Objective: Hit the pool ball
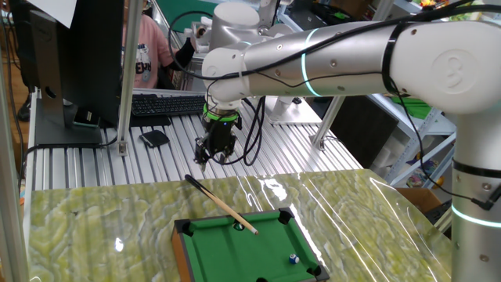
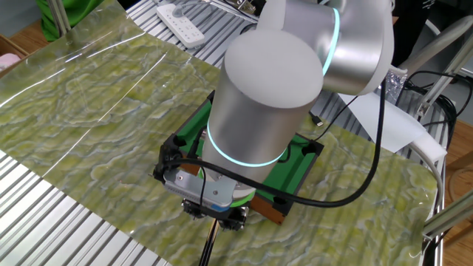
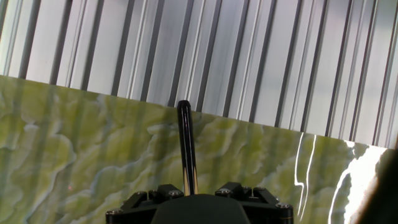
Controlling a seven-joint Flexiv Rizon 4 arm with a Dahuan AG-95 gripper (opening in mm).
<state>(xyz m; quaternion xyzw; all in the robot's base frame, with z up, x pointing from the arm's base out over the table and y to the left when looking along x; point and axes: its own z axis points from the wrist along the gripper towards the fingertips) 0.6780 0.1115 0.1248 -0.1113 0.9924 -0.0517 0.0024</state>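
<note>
The mini green pool table (image 1: 258, 252) sits at the front of the mat, mostly hidden under the arm in the other fixed view (image 2: 303, 159). The pool ball (image 1: 293, 258), blue with a white patch, lies near its right front corner. A dark small ball (image 1: 239, 225) rests by the far rail. A wooden cue (image 1: 223, 206) lies slanted, tip over the table, dark butt on the mat. My gripper (image 1: 210, 157) hangs just above the butt end, jaws apart. In the hand view the cue (image 3: 185, 149) runs between them at my gripper (image 3: 193, 190), with a gap on its right side.
A green marbled mat (image 1: 94, 227) covers the front of the ribbed metal bench. Behind it are a keyboard (image 1: 168, 103), a small black device (image 1: 154, 139), a monitor (image 1: 74, 55) and a person in pink (image 1: 145, 51). A power strip (image 2: 185, 15) lies at the far edge.
</note>
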